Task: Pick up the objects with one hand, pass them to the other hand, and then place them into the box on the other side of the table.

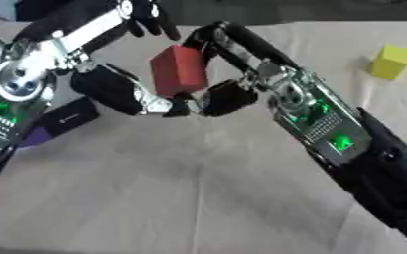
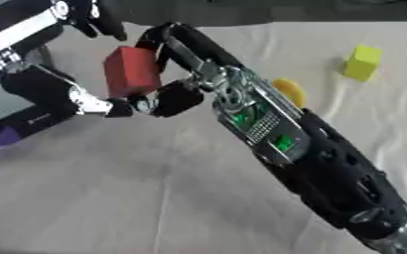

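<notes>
A red block [image 1: 179, 70] hangs in the air above the table, a little left of the middle, between my two hands. My right hand [image 1: 281, 92] reaches in from the lower right and is shut on it, with fingers curled over its top right edge and the thumb pressing its lower right corner. My left hand [image 1: 72, 39] comes in from the left. Its fingers spread above the block, and its thumb [image 1: 124, 94] stretches under the block's lower left. I cannot tell whether the left hand touches the block. A yellow block [image 1: 389, 61] lies on the table at the far right.
A beige cloth [image 1: 181, 188] covers the table. A black box-like thing [image 1: 68, 118] with something purple [image 1: 32, 136] beside it sits at the left edge under my left arm. A small yellow-orange thing [image 2: 288, 92] lies behind my right forearm.
</notes>
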`<state>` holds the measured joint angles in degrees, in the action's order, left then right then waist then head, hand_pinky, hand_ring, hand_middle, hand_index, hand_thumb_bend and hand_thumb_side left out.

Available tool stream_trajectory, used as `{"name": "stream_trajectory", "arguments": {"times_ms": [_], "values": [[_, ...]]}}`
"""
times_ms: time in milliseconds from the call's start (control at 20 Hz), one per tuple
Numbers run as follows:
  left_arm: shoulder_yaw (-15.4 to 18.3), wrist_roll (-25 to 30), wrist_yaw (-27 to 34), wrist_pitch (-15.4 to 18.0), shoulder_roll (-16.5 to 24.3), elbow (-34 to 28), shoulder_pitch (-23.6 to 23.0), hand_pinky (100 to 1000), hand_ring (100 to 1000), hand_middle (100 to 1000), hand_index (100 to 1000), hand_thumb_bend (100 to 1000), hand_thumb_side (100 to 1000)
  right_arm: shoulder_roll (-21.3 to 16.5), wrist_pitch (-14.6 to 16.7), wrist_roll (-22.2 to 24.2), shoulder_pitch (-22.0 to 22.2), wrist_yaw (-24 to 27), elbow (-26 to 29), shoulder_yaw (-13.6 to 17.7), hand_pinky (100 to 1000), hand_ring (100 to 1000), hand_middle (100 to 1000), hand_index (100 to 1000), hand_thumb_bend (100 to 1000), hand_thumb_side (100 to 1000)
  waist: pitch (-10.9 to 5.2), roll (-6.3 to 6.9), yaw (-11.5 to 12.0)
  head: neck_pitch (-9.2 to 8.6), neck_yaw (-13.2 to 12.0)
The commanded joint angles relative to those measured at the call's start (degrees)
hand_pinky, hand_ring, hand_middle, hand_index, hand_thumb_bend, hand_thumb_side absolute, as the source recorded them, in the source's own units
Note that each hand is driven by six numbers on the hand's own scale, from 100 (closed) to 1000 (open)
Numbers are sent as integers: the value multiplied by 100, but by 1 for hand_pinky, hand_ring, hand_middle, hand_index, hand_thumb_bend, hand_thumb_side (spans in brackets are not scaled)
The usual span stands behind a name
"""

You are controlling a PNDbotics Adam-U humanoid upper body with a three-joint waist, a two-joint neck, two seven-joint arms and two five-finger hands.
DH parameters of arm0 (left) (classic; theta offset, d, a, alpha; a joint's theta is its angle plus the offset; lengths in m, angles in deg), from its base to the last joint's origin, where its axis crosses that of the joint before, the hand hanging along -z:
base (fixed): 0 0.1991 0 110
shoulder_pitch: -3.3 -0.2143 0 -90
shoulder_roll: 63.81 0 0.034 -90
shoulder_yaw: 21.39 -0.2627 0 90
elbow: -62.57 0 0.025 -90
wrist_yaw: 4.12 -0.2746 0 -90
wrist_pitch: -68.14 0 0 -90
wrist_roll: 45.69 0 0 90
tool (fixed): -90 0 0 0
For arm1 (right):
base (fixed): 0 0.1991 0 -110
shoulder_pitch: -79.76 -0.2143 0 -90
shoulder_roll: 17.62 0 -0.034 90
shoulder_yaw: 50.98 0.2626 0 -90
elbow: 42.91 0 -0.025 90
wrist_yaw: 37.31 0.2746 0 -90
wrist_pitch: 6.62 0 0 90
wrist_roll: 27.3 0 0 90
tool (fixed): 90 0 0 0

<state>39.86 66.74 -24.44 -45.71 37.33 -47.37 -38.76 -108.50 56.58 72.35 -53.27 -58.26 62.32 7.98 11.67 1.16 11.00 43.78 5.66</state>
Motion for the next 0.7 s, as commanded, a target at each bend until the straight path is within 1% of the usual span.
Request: {"name": "stream_trajectory", "arguments": {"times_ms": [50,350,600,700], "values": [[47,36,-49,-21,59,-50,113,762,739,686,696,666,250,14,12,-15,-85,-2,69,39,793,579,551,587,378,100,-205,66,-1,33,-45],[-6,27,-212,2,-24,101,131,759,738,684,695,671,259,27,10,-18,-85,39,88,32,792,578,550,587,377,100,-193,68,-12,33,-77],[-25,-80,-243,-8,-90,221,141,752,725,668,679,652,270,34,3,-30,-82,64,92,36,793,577,549,586,376,100,-191,66,-20,33,-93],[-32,-138,-228,-20,-109,248,139,749,717,656,666,631,283,36,4,-29,-80,70,86,33,793,577,548,586,376,100,-190,66,-21,33,-100]]}}
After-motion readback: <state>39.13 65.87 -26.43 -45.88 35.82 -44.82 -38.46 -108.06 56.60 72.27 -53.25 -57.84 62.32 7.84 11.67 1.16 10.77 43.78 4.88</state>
